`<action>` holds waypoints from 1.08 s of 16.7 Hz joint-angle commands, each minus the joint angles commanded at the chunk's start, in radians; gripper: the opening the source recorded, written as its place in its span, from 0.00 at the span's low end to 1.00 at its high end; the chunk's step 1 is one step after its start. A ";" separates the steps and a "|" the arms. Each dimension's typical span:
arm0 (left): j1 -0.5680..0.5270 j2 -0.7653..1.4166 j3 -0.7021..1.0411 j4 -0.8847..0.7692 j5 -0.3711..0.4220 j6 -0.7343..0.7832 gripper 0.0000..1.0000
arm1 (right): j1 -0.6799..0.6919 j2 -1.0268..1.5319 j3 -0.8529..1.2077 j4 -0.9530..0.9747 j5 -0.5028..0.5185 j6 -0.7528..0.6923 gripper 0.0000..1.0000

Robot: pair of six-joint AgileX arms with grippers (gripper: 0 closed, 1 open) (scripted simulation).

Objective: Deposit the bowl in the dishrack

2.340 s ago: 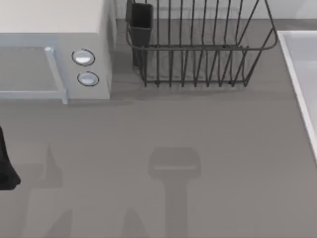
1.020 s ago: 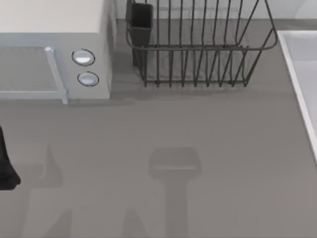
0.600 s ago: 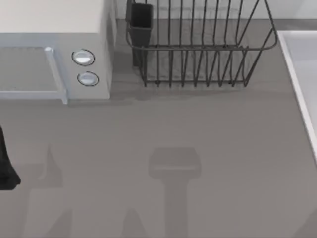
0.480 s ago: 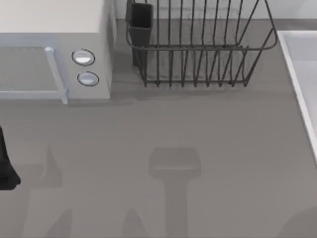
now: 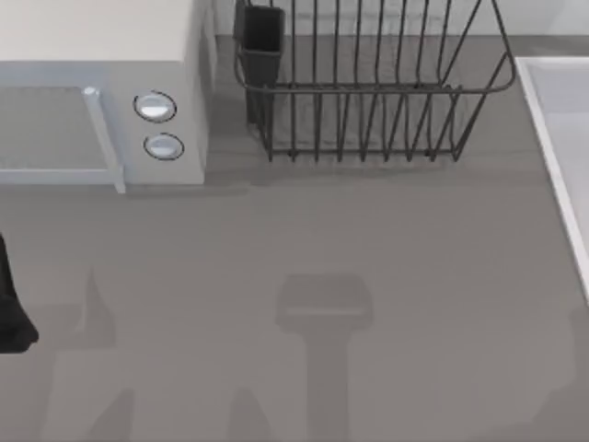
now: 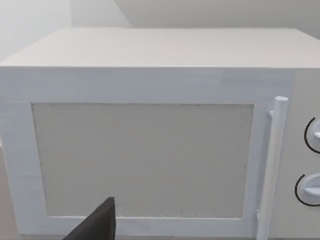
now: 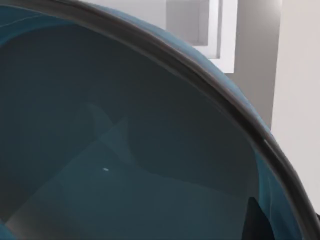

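The bowl (image 7: 125, 150) sits right up against the right wrist camera, with its teal-blue inside and dark rim toward the lens. One dark fingertip (image 7: 256, 226) of my right gripper rests at the bowl's rim, and the gripper is shut on the bowl. The dishrack (image 5: 368, 92), a dark wire rack with upright bars, stands at the table's far middle. A black utensil cup (image 5: 262, 41) is at its left corner. My left arm (image 5: 9, 313) is parked at the table's left edge, and its gripper (image 6: 97, 227) faces the microwave door.
A white microwave (image 5: 101, 101) with two round knobs stands at the far left, close beside the rack. A white raised basin edge (image 5: 557, 157) runs along the right side. Arm shadows lie on the grey table (image 5: 294, 239).
A soft shadow has spread in from the table's lower right corner and grown. The left arm, rack and microwave have not moved.
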 joint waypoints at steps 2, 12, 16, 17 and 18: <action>0.000 0.000 0.000 0.000 0.000 0.000 1.00 | 0.002 0.003 -0.002 0.003 0.000 0.001 0.00; 0.000 0.000 0.000 0.000 0.000 0.000 1.00 | 0.531 -0.080 -0.096 0.440 0.352 0.223 0.00; 0.000 0.000 0.000 0.000 0.000 0.000 1.00 | 0.931 -0.143 -0.190 0.748 0.585 0.385 0.00; 0.000 0.000 0.000 0.000 0.000 0.000 1.00 | 1.035 -0.163 -0.216 0.831 0.644 0.428 0.00; 0.000 0.000 0.000 0.000 0.000 0.000 1.00 | 1.136 -0.185 -0.242 0.914 0.704 0.471 0.00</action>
